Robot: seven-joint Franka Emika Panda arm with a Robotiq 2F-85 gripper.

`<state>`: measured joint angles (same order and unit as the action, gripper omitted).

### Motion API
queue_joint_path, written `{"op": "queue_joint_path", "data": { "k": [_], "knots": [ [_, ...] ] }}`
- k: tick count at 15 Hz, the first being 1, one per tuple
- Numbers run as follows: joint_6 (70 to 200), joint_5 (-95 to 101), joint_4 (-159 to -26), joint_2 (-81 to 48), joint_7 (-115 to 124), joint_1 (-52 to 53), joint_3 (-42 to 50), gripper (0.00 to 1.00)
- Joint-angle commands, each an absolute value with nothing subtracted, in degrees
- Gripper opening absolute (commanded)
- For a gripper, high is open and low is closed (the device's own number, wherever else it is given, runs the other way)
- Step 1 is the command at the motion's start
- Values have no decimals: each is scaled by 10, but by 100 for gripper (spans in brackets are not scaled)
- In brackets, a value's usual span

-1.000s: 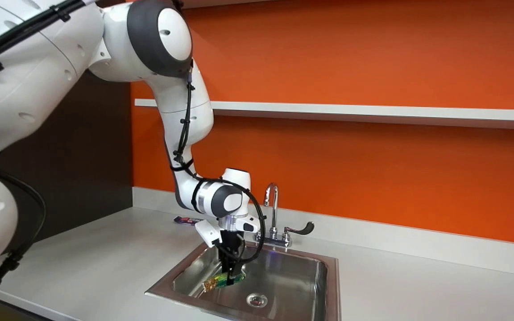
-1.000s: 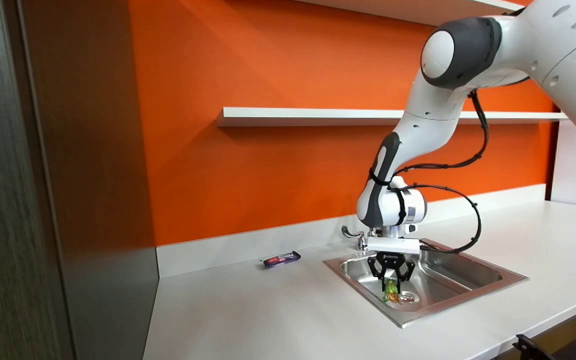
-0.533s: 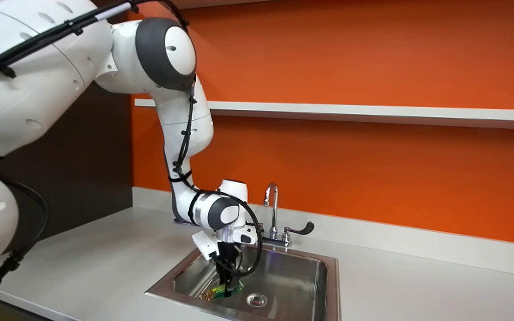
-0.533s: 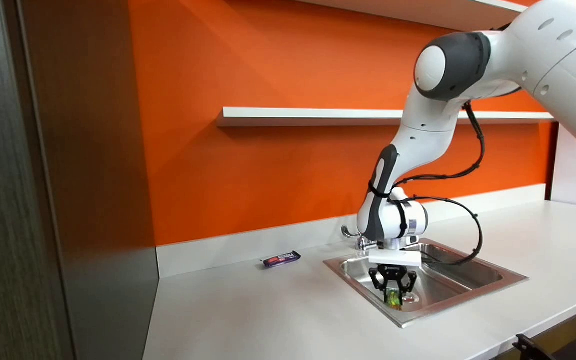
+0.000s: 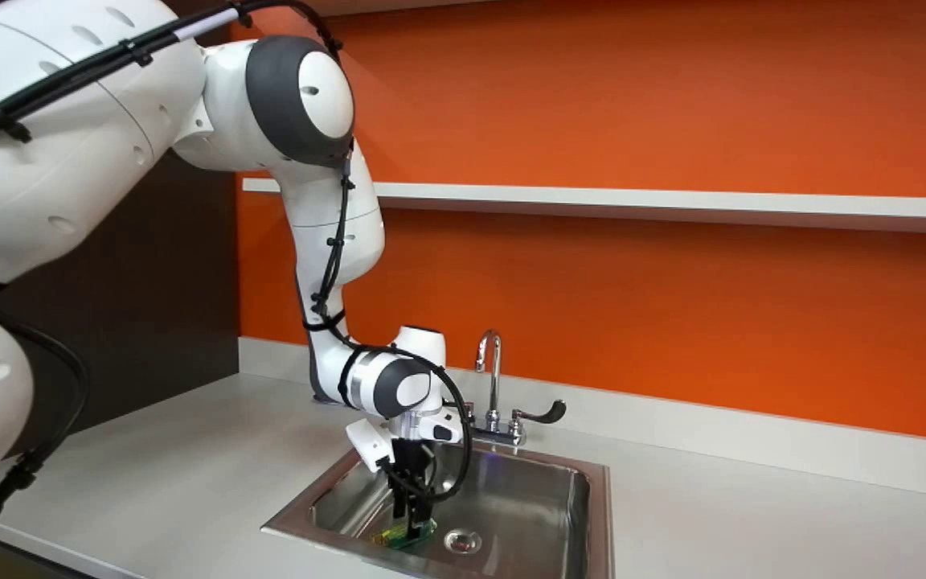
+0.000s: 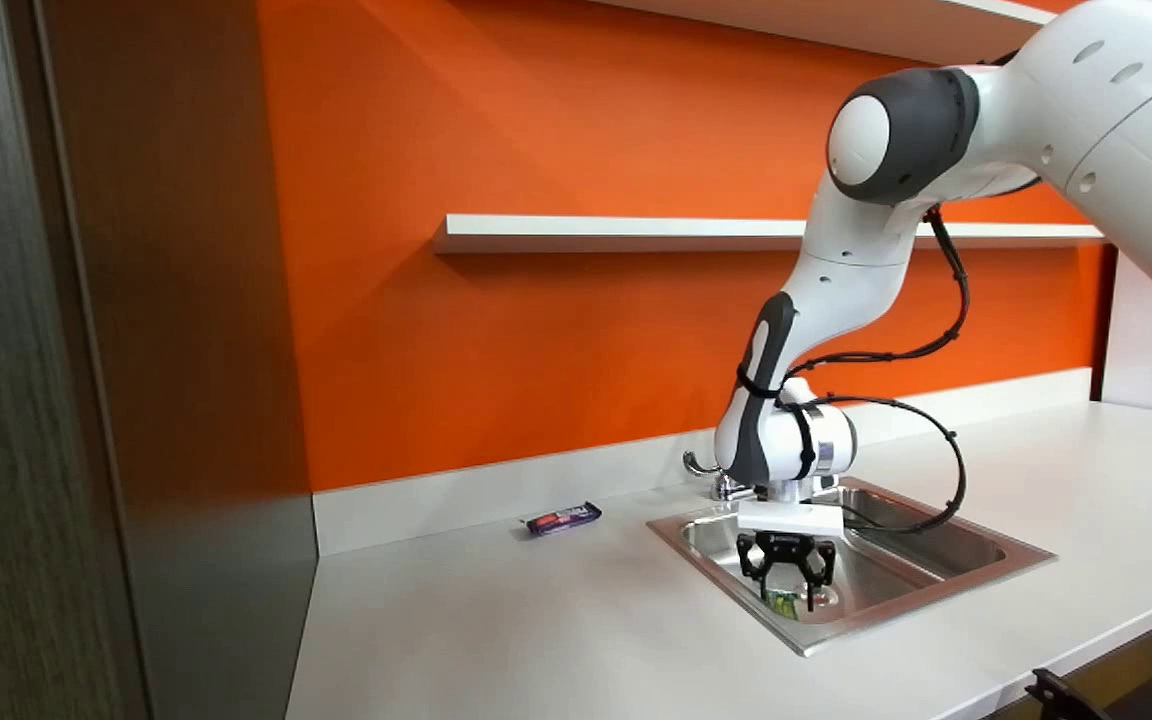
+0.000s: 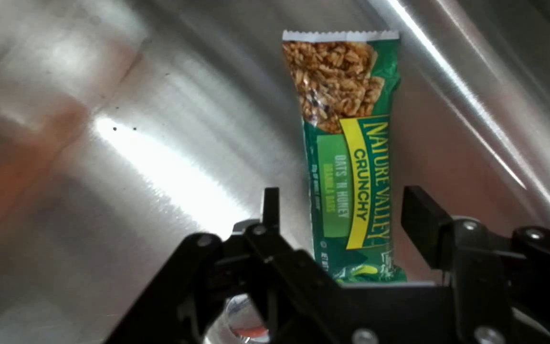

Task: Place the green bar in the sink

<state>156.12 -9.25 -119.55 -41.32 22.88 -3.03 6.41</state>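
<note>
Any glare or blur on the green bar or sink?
Wrist view: white glare on the sink either side of the green bar, but the brand lettering is sharp; both exterior views: that lettering is too small to read; in an exterior view, the gripper partly covers the green bar.

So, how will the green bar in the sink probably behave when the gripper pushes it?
The green bar would probably slide rather than roll, as it seems to lie flat in the smooth sink. Its glossy wrapper may be slippery, and its thin crimped end could bend.
</note>
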Motion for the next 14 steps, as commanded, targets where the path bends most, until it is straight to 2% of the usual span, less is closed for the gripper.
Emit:
{"op": "queue_joint_path", "data": {
  "k": [1, 14],
  "knots": [
    [1570, -110, -1199, -406, 214, -32, 62, 98],
    [1609, -83, -1280, -310, 197, -3, 77, 100]
  ]
}}
